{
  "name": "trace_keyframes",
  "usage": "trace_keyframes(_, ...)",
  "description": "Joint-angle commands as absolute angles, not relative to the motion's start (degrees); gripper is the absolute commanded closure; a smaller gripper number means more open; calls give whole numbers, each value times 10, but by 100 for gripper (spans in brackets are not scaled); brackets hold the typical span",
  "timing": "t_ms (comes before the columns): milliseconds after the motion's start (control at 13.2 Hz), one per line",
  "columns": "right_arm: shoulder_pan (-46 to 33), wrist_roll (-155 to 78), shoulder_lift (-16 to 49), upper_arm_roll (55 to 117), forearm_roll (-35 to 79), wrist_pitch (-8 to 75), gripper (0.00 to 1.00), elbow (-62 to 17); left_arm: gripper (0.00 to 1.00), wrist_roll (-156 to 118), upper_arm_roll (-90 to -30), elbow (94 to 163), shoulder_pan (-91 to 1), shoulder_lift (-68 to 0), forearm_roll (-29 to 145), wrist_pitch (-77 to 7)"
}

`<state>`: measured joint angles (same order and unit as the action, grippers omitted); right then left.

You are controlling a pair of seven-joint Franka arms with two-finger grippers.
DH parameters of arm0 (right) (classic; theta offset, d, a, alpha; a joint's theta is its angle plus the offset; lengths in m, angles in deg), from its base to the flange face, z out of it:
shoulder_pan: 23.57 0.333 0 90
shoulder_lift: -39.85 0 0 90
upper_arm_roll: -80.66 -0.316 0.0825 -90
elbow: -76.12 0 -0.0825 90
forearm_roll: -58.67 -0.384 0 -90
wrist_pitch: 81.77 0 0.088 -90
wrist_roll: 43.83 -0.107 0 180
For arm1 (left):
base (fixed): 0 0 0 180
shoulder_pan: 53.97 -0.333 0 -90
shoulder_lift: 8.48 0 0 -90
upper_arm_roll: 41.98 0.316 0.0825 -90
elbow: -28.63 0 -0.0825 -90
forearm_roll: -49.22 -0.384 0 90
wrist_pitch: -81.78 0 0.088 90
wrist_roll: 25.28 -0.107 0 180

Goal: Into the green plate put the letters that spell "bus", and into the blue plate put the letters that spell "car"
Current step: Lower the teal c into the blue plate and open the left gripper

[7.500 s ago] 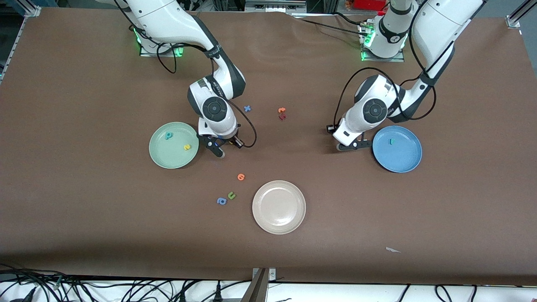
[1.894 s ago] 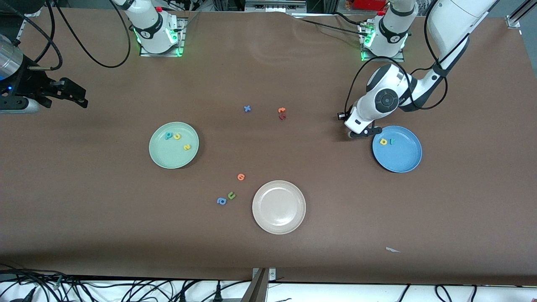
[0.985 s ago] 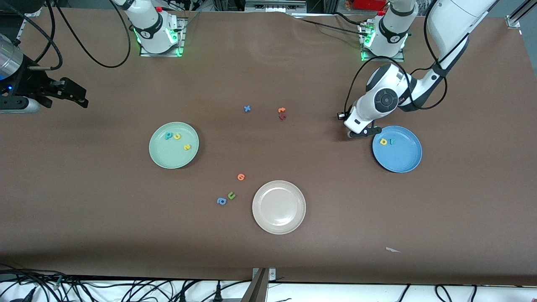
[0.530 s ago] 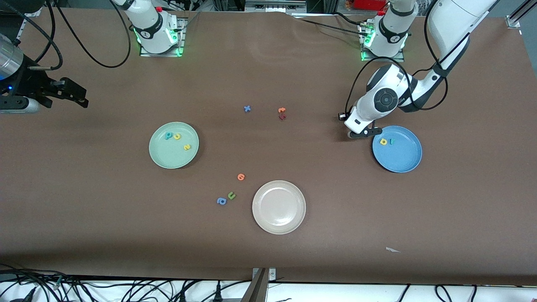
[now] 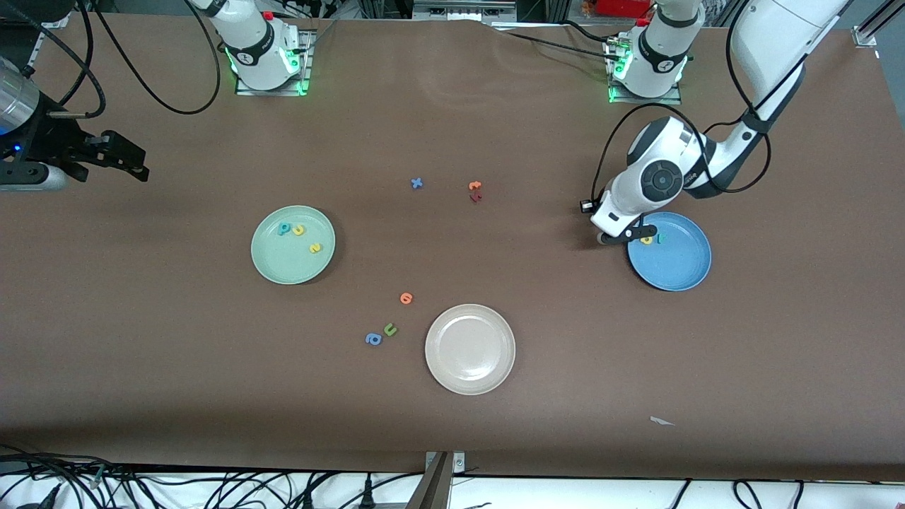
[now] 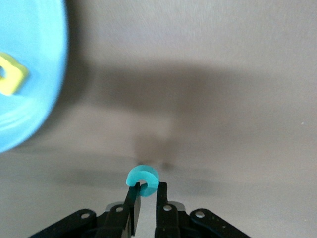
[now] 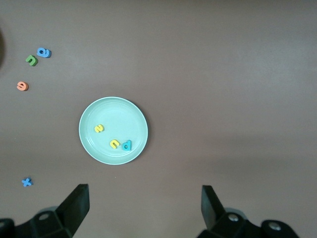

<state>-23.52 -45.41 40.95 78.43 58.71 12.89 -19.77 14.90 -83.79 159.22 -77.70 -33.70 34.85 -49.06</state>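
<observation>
Right gripper (image 5: 113, 159) waits high over right arm's end of table, fingers spread wide, nothing between them. Green plate (image 5: 272, 261) carries teal b (image 5: 284, 228), yellow u (image 5: 298, 230), yellow s (image 5: 314, 247). Left gripper (image 6: 145, 194) pinches teal c (image 6: 143, 177), hovering at rim of blue plate (image 5: 675, 272); yellow a (image 5: 646, 240) and teal r (image 5: 661, 239) lie in plate.

I'm seeing the teal b (image 5: 284, 228), yellow u (image 5: 298, 230) and yellow s (image 5: 314, 248) lying flat in the green plate (image 5: 272, 265). The yellow a (image 5: 646, 240) and teal r (image 5: 662, 239) are lying in the blue plate (image 5: 675, 272). The teal c (image 6: 142, 177) is sitting pinched between the left gripper (image 6: 146, 196)'s fingers.
</observation>
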Motion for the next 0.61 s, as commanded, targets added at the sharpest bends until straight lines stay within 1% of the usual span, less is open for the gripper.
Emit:
trace_keyframes(0, -242, -454, 406, 780, 577, 116, 0, -185, 90, 157, -855, 1527, -776, -340, 365, -404)
trace_keyframes(152, -243, -453, 406, 780, 577, 116, 0, -185, 90, 148, -855, 1481, -778, -340, 369, -342)
trace_keyframes(303, -243, -454, 406, 781, 577, 111, 0, -185, 90, 96, -854, 1445, -807, -341, 370, -297)
trace_keyframes(530, -242, -454, 407, 780, 578, 113, 0, -184, 89, -7, -845, 1408, -865, -348, 364, -281)
